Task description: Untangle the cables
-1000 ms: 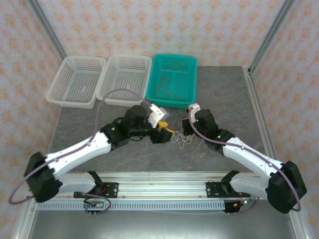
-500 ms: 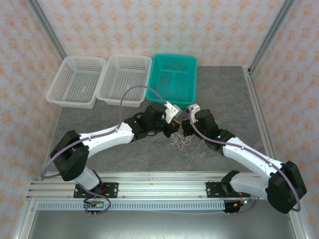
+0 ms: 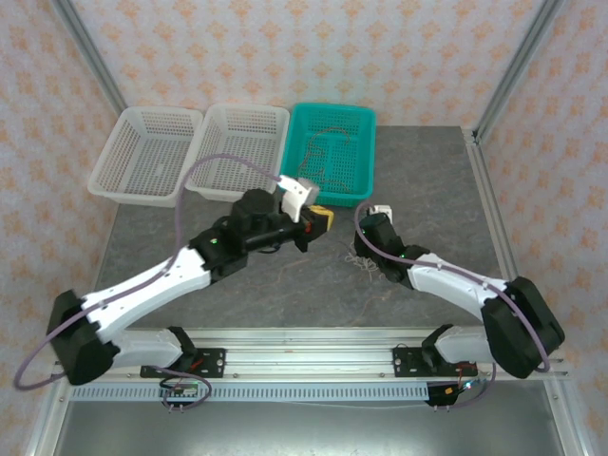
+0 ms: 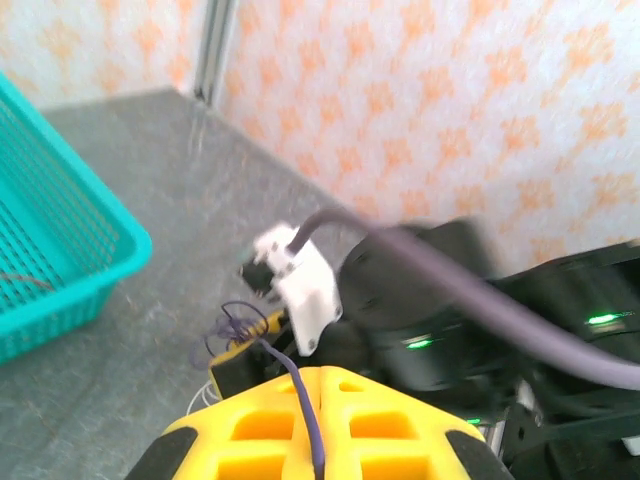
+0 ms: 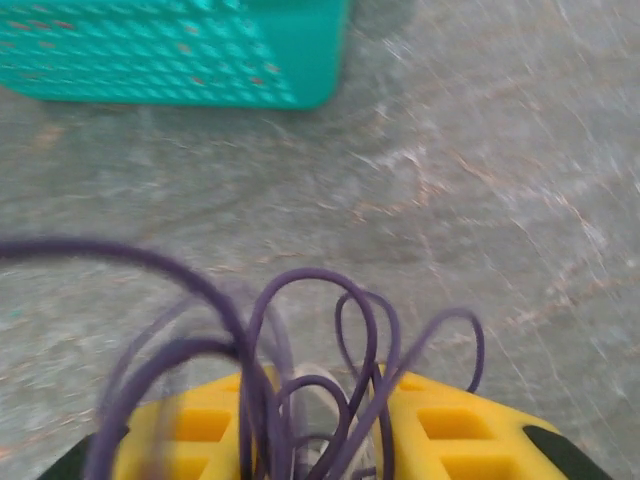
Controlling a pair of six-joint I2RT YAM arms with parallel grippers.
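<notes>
Your left gripper point(image 3: 321, 220) is pinching the cables point(image 4: 291, 375): its left wrist view shows the yellow ribbed fingers pressed together point(image 4: 315, 390), with a single thread-thin purple strand running out of the seam towards a small knotted loop. Your right gripper point(image 3: 365, 249) is partly open. In its wrist view point(image 5: 320, 405), glossy purple loops point(image 5: 300, 330) and a bit of white wire are bunching up between its yellow fingers. From the top external camera, a pale, wispy snarl of the cables point(image 3: 362, 260) is lying on the grey, stone-patterned table point(image 3: 285, 285), just beside the right gripper. The perforated teal basket point(image 3: 323, 195) is sitting just beyond both grippers, with more of the cables curling inside it. Two white mesh baskets point(image 3: 133, 195) are standing to its left.
</notes>
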